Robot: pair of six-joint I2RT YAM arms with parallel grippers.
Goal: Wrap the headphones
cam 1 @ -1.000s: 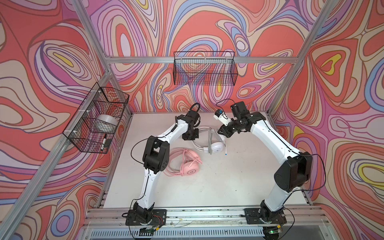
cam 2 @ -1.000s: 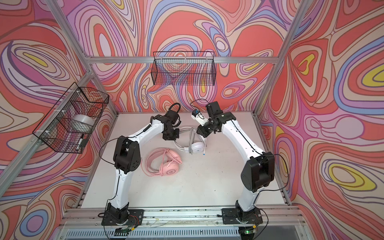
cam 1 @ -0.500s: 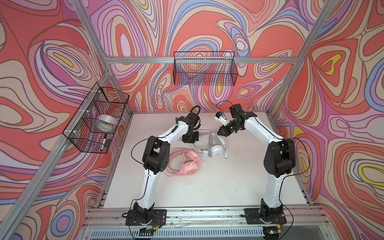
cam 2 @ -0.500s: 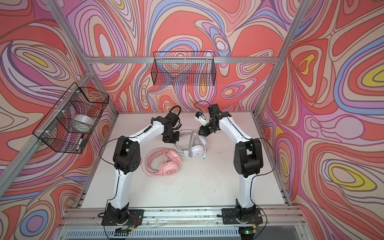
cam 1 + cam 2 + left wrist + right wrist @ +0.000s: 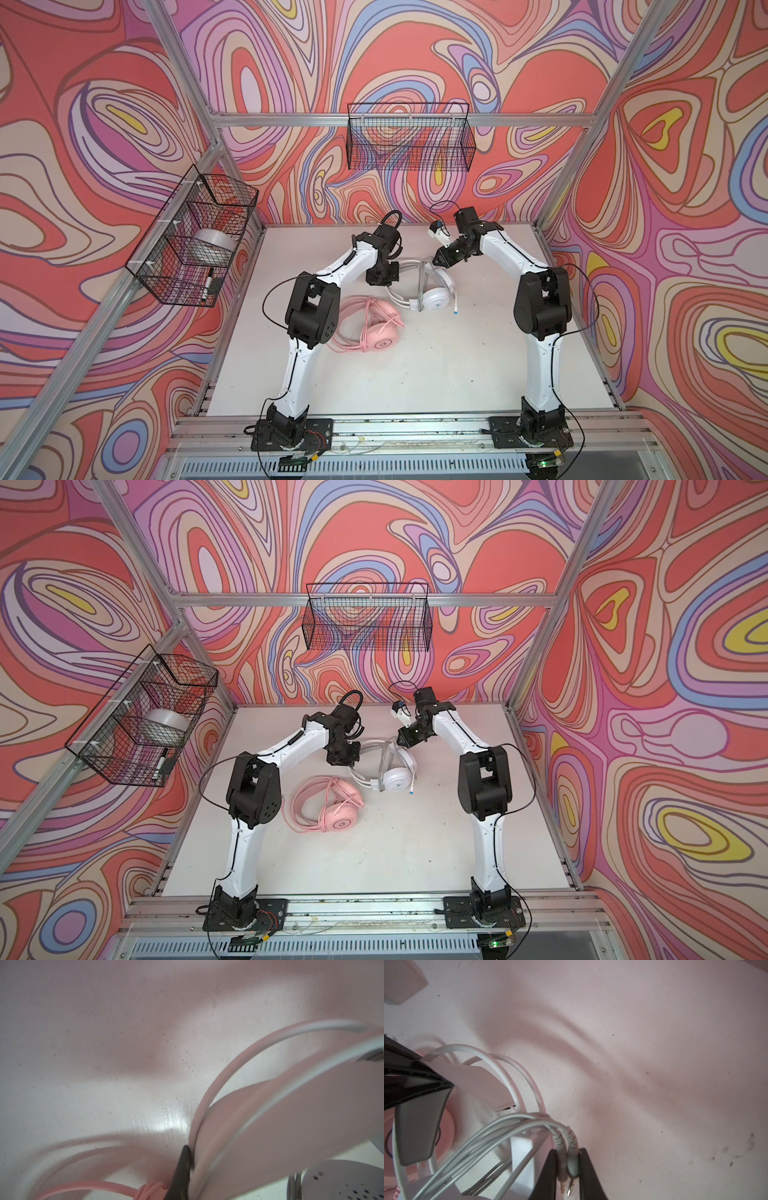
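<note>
Toward the back middle of the bench (image 5: 415,374), the white headset (image 5: 435,293) was found, with one ear cup turned upward. Its grey-white cable (image 5: 500,1132) was seen looped in several turns around the headband (image 5: 291,1118). The left claw (image 5: 381,277) was closed on the headband, so the headset was steadied. The right claw (image 5: 568,1154) was closed on the two plugs (image 5: 572,1164) at the cable's end, which were held side by side between the jaws.

The step in hand was judged to be the last part of winding the cable on the white headset. For the next move, the plug end would probably have to be led once more around the band and tucked under a loop. The cable should be kept taut, but not pulled so hard that the band slips from the left claw.

Nearer to the front of the bench, the pink headset (image 5: 376,328) was lying flat, and its pink cable (image 5: 347,332) appeared already gathered around it.
</note>
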